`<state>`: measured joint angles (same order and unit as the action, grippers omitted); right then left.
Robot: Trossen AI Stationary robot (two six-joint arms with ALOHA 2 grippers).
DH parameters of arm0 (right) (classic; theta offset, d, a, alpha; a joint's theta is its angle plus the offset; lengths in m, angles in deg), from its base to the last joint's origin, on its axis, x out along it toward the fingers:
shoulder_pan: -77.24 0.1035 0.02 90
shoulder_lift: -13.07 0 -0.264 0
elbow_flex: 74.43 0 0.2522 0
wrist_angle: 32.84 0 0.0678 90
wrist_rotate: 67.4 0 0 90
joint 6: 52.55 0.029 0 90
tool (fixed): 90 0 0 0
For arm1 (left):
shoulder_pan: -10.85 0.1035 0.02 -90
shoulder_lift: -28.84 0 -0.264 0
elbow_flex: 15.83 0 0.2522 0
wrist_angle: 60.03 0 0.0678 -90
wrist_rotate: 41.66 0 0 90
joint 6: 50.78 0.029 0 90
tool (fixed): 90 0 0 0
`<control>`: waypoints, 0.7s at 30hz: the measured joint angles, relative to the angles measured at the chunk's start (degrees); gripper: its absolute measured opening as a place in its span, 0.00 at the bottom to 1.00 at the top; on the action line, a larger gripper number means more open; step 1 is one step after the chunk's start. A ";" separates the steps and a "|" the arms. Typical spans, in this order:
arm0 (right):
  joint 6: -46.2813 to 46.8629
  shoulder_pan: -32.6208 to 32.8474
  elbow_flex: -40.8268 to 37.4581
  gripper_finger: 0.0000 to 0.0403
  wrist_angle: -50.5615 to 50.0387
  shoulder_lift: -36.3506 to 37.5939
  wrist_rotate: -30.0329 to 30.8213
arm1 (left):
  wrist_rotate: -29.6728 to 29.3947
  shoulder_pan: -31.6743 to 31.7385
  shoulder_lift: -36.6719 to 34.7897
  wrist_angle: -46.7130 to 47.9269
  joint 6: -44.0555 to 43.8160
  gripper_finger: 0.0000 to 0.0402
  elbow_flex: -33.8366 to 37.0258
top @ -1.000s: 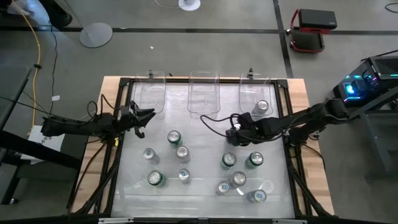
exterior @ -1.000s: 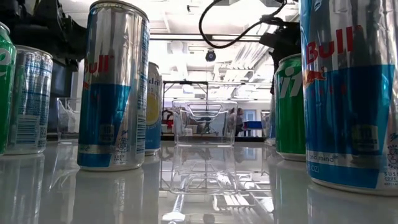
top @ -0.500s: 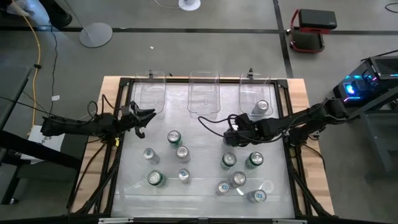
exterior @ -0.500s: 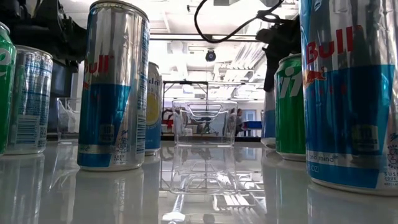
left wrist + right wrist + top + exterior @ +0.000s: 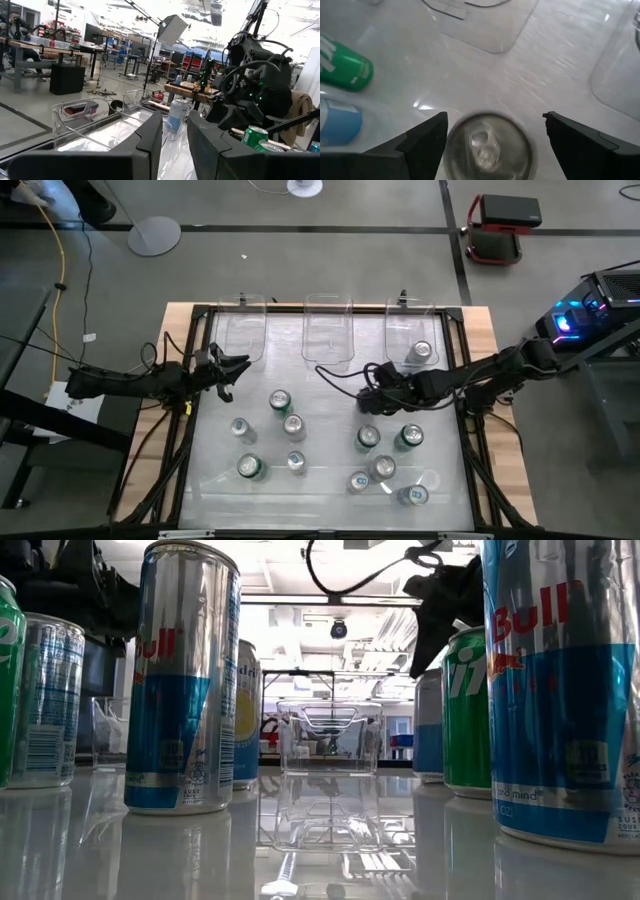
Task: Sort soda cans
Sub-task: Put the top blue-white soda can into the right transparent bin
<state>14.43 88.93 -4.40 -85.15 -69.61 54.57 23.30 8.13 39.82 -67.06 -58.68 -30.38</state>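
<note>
Several soda cans stand upright on the white table top, a left group around [image 5: 285, 430] and a right group around [image 5: 385, 465]; one can [image 5: 421, 352] stands in the right clear bin. My right gripper [image 5: 368, 394] hangs open over a silver-and-blue can [image 5: 487, 147] [image 5: 428, 725] that stands on its base in front of the gap between the middle and right bins; its fingers [image 5: 427, 142] flank the can's silver top. My left gripper [image 5: 236, 370] waits at the table's left edge, with a narrow gap between its fingers [image 5: 150, 137] and nothing in it.
Three clear plastic bins [image 5: 243, 335] [image 5: 328, 330] [image 5: 412, 335] line the far edge. A green can [image 5: 345, 67] and a blue one [image 5: 337, 122] stand close beside the right gripper. A black frame [image 5: 200, 315] rims the table. Bare table lies between the two can groups.
My right gripper has opened wider and tipped, its fingers rising off the upper part of the silver-and-blue can. The can stays standing on the table and now shows up to its top in the low view.
</note>
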 joint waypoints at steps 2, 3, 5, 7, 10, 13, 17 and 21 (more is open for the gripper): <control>-1.20 0.02 0.02 0.80 0.46 0.02 0.77 | 0.00 0.00 0.00 0.00 -0.02 0.19 0.00; -1.58 0.03 0.02 0.80 0.53 0.03 1.53 | 0.00 0.00 0.00 0.00 -0.02 0.19 0.00; -3.16 0.59 0.02 0.80 0.80 0.58 4.57 | 0.00 0.00 0.00 0.00 -0.02 0.19 0.00; -6.29 1.39 0.64 0.80 0.87 1.69 8.43 | 0.01 0.00 0.01 0.00 -0.35 0.19 0.00; -11.51 2.28 2.10 0.80 0.31 4.12 10.56 | 0.02 -0.02 0.00 0.00 -0.63 0.19 0.00; -17.69 1.89 2.71 0.80 0.12 7.24 5.15 | 0.00 -0.02 0.02 0.00 -1.48 0.19 0.00; -34.59 -0.58 2.71 0.80 0.00 9.79 -8.51 | 0.00 -0.01 0.01 0.01 -1.46 0.19 0.00; -54.70 -3.26 2.71 0.80 0.13 9.36 -17.49 | 0.00 0.00 0.00 0.00 -1.46 0.19 0.00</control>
<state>-40.27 85.67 -1.68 -85.01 -60.25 37.08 23.30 8.13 39.82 -67.06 -60.15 -30.38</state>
